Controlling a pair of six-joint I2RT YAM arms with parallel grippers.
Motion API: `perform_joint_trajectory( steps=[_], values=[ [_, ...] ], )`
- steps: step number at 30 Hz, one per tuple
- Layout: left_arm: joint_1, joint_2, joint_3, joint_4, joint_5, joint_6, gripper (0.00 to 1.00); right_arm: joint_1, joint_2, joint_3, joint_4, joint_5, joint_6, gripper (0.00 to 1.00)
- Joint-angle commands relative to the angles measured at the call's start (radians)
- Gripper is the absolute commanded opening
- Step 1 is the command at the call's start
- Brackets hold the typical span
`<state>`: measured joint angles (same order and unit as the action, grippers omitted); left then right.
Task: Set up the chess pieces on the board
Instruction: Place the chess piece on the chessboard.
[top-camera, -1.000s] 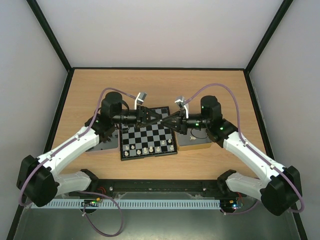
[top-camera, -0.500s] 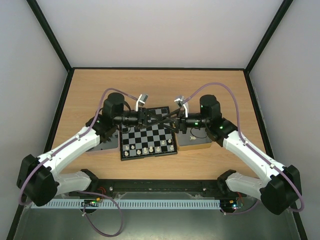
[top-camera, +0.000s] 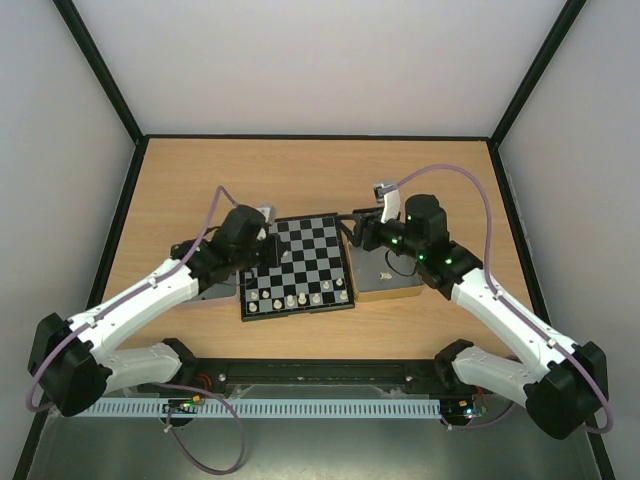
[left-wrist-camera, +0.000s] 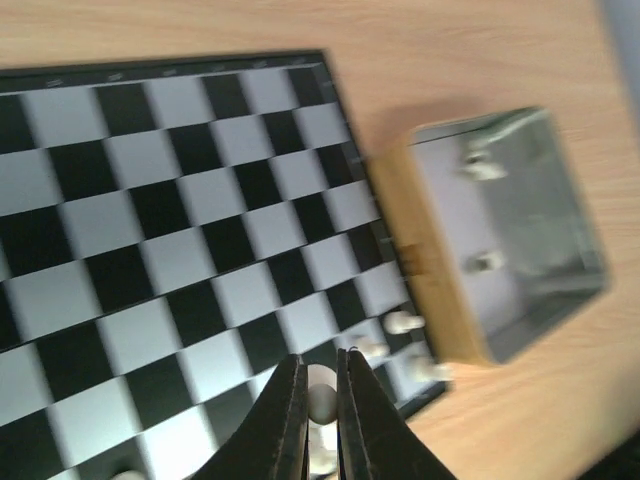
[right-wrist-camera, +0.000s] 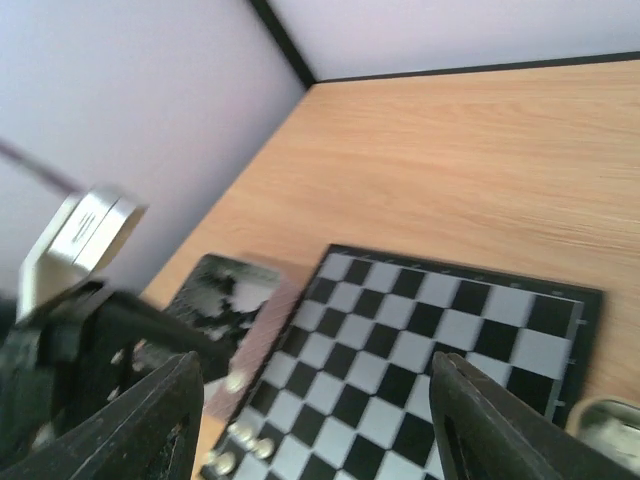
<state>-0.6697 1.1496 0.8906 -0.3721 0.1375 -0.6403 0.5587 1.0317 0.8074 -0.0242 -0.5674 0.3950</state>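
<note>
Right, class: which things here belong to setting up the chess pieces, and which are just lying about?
For the job:
- board
- white pieces on its near rows
- one held piece in the shut left gripper
- the open right gripper

- left tin, beside the board
- right tin, on the board's other side

Lying about:
- nothing

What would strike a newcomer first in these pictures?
The black-and-silver chessboard in the middle of the wooden table, a row of cream-white pieces along its near edge. Above it the left gripper pinches one cream-white chessman, while the right gripper hangs open by the far right corner.
</note>
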Motion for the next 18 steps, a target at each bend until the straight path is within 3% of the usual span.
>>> perform_joint_trajectory(
  steps=[1,18],
  values=[
    [-0.07,0.039,-0.043,-0.141,-0.31,0.074,0.04,0.004,0.041,-0.014,-0.036,0.221,0.074,0.61],
    [-0.136,0.171,-0.182,-0.008,-0.239,0.025,0.05,0.004,0.158,-0.028,-0.025,0.249,0.147,0.61]
  ],
)
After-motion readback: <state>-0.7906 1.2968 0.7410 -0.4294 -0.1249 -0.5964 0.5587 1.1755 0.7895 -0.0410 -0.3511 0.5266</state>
